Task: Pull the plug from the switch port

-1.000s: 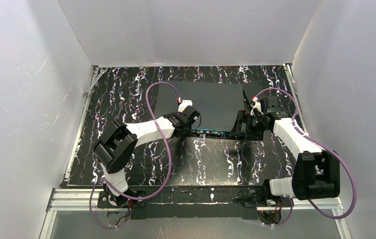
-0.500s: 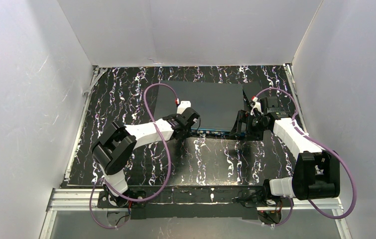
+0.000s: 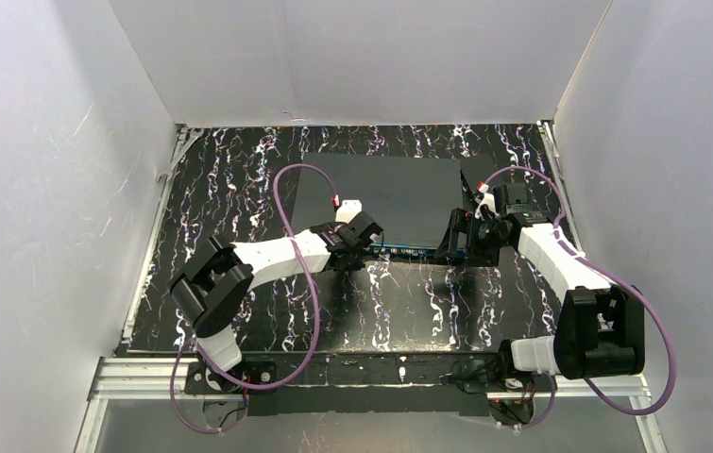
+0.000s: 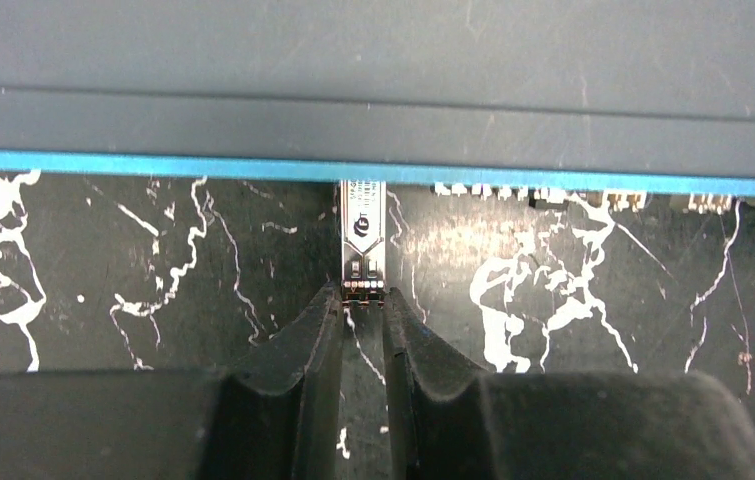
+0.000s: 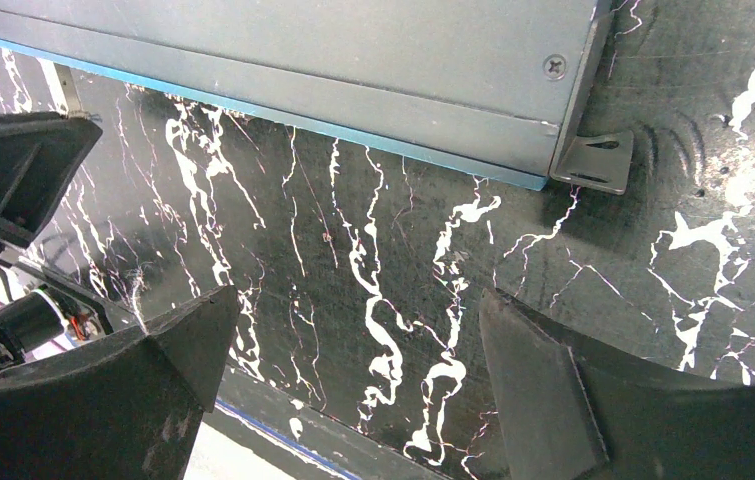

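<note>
The left jaws are closed on the near tip of the plug [image 4: 363, 235], which juts toward 6 o'clock from the switch [image 4: 373, 80] on the counter [image 4: 153, 260]. It looks not yet free, so the pull remains. The right jaws gape empty at 3 o'clock.

Silver plug [image 4: 363, 235] at teal-edged switch [image 4: 373, 110]

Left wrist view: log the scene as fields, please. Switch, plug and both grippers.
switch: flat dark grey box, teal front edge
plug: silver, sticking out from that teal edge
left gripper: appears shut on the plug's near end
right gripper: open, empty, near the switch's right corner
</note>
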`<control>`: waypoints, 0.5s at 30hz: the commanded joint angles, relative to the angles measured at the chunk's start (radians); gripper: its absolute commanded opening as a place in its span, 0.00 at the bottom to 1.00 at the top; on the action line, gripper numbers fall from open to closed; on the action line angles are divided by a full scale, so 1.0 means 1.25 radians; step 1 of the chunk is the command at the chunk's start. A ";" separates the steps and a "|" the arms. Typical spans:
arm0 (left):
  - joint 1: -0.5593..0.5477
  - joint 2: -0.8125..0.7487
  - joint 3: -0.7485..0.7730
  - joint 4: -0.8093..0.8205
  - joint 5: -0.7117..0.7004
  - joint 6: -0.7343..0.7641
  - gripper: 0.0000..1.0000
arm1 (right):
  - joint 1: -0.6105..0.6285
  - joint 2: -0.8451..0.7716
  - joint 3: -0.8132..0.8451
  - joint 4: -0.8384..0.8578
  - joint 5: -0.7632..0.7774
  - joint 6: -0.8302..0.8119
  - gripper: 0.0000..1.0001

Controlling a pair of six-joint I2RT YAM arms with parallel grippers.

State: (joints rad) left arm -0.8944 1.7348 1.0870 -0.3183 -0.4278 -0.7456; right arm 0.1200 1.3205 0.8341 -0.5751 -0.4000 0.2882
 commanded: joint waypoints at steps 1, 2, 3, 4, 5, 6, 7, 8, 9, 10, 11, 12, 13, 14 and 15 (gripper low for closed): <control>-0.013 -0.071 -0.015 -0.059 0.013 -0.045 0.00 | -0.001 -0.014 -0.007 0.012 -0.015 -0.006 0.99; -0.014 -0.075 -0.017 -0.064 0.017 -0.051 0.00 | -0.001 -0.013 -0.007 0.012 -0.015 -0.006 0.99; -0.015 -0.079 -0.018 -0.068 0.021 -0.054 0.00 | -0.001 -0.013 -0.007 0.013 -0.014 -0.006 0.99; -0.017 -0.083 -0.018 -0.073 0.024 -0.057 0.00 | -0.001 -0.012 -0.007 0.014 -0.014 -0.005 0.99; -0.019 -0.086 -0.018 -0.079 0.024 -0.061 0.00 | -0.001 -0.011 -0.007 0.014 -0.015 -0.005 0.99; -0.021 -0.090 -0.018 -0.086 0.026 -0.065 0.00 | -0.001 -0.009 -0.007 0.015 -0.014 -0.005 0.99; -0.021 -0.094 -0.017 -0.094 0.027 -0.072 0.00 | -0.001 -0.009 -0.006 0.016 -0.015 -0.005 0.99; -0.021 -0.096 -0.014 -0.110 0.028 -0.085 0.00 | -0.001 -0.008 -0.006 0.016 -0.014 -0.005 0.99; -0.022 -0.098 -0.011 -0.127 0.027 -0.099 0.00 | -0.001 -0.008 -0.006 0.017 -0.014 -0.005 0.99; -0.023 -0.099 -0.009 -0.145 0.029 -0.114 0.00 | -0.001 -0.007 -0.006 0.017 -0.013 -0.005 0.99; -0.024 -0.101 -0.009 -0.158 0.029 -0.128 0.00 | -0.001 -0.007 -0.006 0.017 -0.014 -0.005 0.99; -0.024 -0.105 -0.010 -0.168 0.030 -0.140 0.00 | -0.001 -0.007 -0.007 0.017 -0.012 -0.006 0.99; -0.026 -0.112 -0.013 -0.175 0.031 -0.150 0.00 | -0.001 -0.007 -0.007 0.016 -0.012 -0.006 0.99; -0.026 -0.117 -0.015 -0.185 0.031 -0.160 0.00 | -0.001 -0.007 -0.008 0.017 -0.011 -0.005 0.99; -0.026 -0.122 -0.016 -0.195 0.033 -0.176 0.00 | -0.001 -0.007 -0.008 0.016 -0.010 -0.005 0.99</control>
State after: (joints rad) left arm -0.9199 1.6566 1.0733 -0.4675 -0.3759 -0.8814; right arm 0.1200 1.3209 0.8337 -0.5739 -0.4000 0.2882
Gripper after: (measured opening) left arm 0.159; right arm 0.986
